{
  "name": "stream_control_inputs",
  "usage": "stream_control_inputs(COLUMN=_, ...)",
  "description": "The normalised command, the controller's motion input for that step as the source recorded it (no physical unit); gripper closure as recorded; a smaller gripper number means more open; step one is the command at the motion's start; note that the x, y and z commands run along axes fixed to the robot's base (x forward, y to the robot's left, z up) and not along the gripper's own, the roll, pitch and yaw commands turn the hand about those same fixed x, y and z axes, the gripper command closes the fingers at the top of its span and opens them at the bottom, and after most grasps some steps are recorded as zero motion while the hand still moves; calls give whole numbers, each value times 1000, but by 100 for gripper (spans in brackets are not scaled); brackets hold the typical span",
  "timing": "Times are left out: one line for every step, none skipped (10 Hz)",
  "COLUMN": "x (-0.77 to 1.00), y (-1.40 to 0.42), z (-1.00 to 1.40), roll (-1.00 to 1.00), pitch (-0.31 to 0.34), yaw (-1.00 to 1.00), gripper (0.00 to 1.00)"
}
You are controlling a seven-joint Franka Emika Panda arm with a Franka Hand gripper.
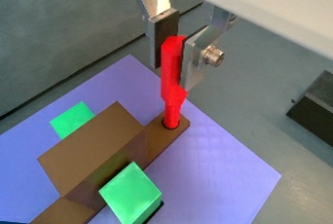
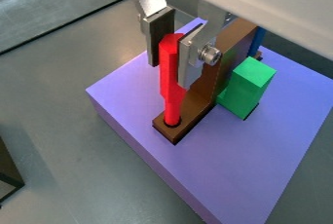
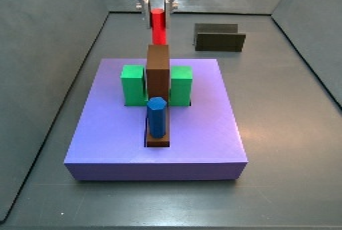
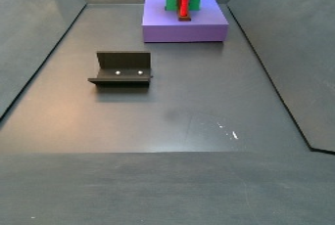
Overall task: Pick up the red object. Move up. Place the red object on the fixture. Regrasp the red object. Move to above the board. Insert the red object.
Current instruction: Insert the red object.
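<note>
I see one dark L-shaped fixture (image 4: 121, 69) nearest on the floor. Beyond, the purple square board (image 2: 136, 121) carries two green blocks (image 3: 132, 85), one brown slab (image 3: 159, 74) and one blue hexagonal peg (image 3: 156, 117). One thin red peg (image 2: 169, 82) stands upright, foot in the slab's hole, the gripper (image 2: 174, 41) jaws pinching its top.

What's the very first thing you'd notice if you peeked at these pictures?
The bright red object jumps out: it stands upright with its lower end in a hole at the end of the brown slab on the purple-blue board, with the pincer closed on its upper part. Next come the green blocks beside the slab and the blue peg at its other end. The dark fixture sits alone on the grey floor, away from the board.
</note>
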Motion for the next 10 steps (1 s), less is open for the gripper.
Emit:
stream_control_inputs(x=94, y=0, z=-163, roll=23, pitch=0, yaw=0, gripper=100)
stream_control_inputs(x=0, y=0, z=-229, roll=51, pitch=0, yaw=0, gripper=100)
stream_control_inputs(x=0, y=31, z=-209, roll=43, pitch=0, yaw=0, gripper=100)
stream_control_inputs(x=0, y=63, z=-126, roll=51, pitch=0, yaw=0, gripper=100)
stream_control_inputs(x=97, y=17, z=-77, roll=86, pitch=31, yaw=0, gripper=100)
stream_control_inputs(x=86, y=0, z=-129, roll=90, pitch=9, yaw=0, gripper=100)
stream_control_inputs(x=97, y=0, z=-223, roll=66, pitch=0, yaw=0, gripper=100)
stream_control_inputs(x=103, y=-57, z=-329, roll=51, pitch=0, yaw=0, gripper=100)
stream_control_inputs(x=154, y=-46, z=-491, roll=87, pitch=0, yaw=0, gripper=100)
stream_control_inputs(x=177, y=-77, z=-491, roll=54, pitch=0, yaw=0, gripper=100)
